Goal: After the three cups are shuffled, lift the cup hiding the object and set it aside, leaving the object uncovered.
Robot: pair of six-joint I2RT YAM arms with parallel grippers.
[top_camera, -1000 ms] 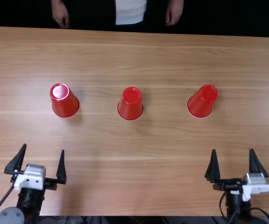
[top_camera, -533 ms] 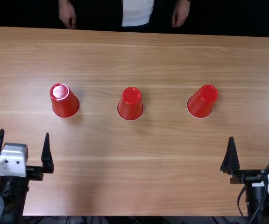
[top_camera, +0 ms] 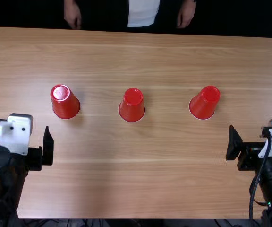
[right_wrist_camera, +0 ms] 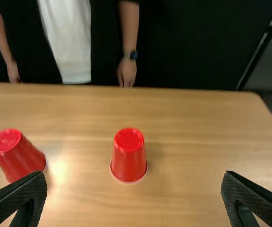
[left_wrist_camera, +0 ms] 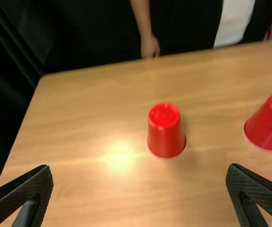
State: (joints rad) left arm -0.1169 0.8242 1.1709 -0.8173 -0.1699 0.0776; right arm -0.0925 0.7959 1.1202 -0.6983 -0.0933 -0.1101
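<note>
While the left gripper (left_wrist_camera: 137, 166) is over the table (top_camera: 136, 56) with its jaws spread wide and empty, the left cup (left_wrist_camera: 165, 131) stands ahead of the gap between them, a little toward the inner jaw and well apart from both. It is red and upside down, with its base up and its rim flat on the wood. Farther off, past the inner jaw, the middle cup (left_wrist_camera: 269, 124) stands the same way, mouth down.

The right gripper (right_wrist_camera: 132, 173) is likewise wide open and grips nothing. The right cup (right_wrist_camera: 128, 156) stands ahead of its jaws, almost midway between them and clear of each. Out beyond its inner jaw is the middle cup, red and inverted.

Seen from above, the three cups form one row across the table, evenly spaced, none touching another. The row lies forward of both grippers: the left cup is near the left jaws, the right cup is near the right jaws, and the middle cup is well apart from either pair. Which cup hides the object cannot be told, since all three sit mouth down on the wood.
</note>
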